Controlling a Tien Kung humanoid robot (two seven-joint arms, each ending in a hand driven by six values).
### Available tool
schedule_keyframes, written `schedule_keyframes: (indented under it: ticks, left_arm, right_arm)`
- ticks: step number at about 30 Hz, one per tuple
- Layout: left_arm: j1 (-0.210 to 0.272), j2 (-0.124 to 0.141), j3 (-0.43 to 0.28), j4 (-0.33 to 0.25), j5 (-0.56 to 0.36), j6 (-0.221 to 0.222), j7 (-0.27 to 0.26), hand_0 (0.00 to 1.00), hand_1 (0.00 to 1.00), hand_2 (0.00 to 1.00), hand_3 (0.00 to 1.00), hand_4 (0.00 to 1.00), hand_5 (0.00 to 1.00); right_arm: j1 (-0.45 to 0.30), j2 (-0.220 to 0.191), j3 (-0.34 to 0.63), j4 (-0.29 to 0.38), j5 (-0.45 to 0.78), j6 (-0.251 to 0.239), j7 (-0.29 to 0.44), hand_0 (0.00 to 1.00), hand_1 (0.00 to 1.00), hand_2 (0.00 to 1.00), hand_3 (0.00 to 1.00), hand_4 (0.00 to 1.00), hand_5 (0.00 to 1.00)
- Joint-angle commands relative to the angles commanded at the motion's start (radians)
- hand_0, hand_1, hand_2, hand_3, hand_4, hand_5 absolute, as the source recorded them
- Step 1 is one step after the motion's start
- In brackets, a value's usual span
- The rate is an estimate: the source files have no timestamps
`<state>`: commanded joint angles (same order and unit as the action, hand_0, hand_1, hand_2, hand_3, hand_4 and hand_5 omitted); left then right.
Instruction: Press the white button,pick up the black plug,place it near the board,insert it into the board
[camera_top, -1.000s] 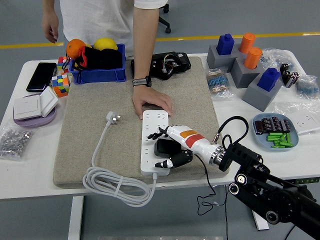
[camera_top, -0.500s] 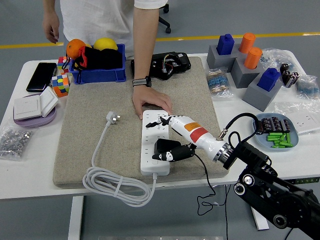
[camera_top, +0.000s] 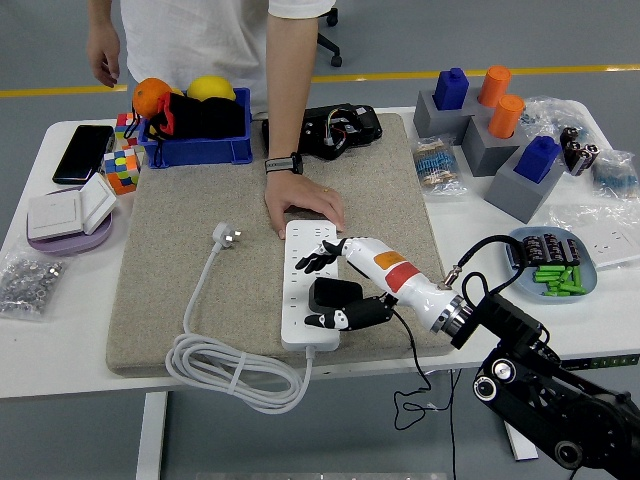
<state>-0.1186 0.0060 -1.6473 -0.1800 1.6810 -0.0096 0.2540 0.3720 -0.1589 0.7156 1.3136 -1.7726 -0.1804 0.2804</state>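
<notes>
The right arm came in from the lower right corner and reached up and left over the grey mat (camera_top: 190, 250), its white forearm with an orange band tilted low across the mat's near right part. The robot hand (camera_top: 328, 290) lay over the white board (camera_top: 300, 300), a power strip set lengthwise on the mat; its upper fingers (camera_top: 315, 258) were spread over the sockets and grasped nothing, while the thumb and lower fingers lay just beside the black plug (camera_top: 333, 294). Whether they touched the plug could not be told. The plug sat on the board near its right edge, about halfway along. A person's hand (camera_top: 300, 205) pressed flat on the mat, touching the far end of the board, close ahead of the robot's fingers. The board's white cord (camera_top: 235, 375) coiled at the mat's near left corner and ran up to a loose plug head (camera_top: 226, 236) left of the board. On the mat's far left corner stood a blue bin (camera_top: 195, 150), and beside the mat grey blocks (camera_top: 500, 145) with blue and orange pegs at the far right. A blue tray of batteries (camera_top: 585, 272) sat near the bench's right edge. The mat's left half held the cord and the bin.
</notes>
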Motion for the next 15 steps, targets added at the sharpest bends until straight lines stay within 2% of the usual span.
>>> schedule_keyframes:
  ticks: [15]
  left_arm:
    - [-0.003, 0.0, 0.0, 0.0, -0.003, 0.001, -0.002, 0.467, 0.495, 0.498, 0.572, 0.558, 0.275]
  right_arm:
    - [0.03, 0.015, -0.05, -0.117, -0.001, 0.004, 0.002, 0.55, 0.529, 0.547, 0.579, 0.976, 0.198]
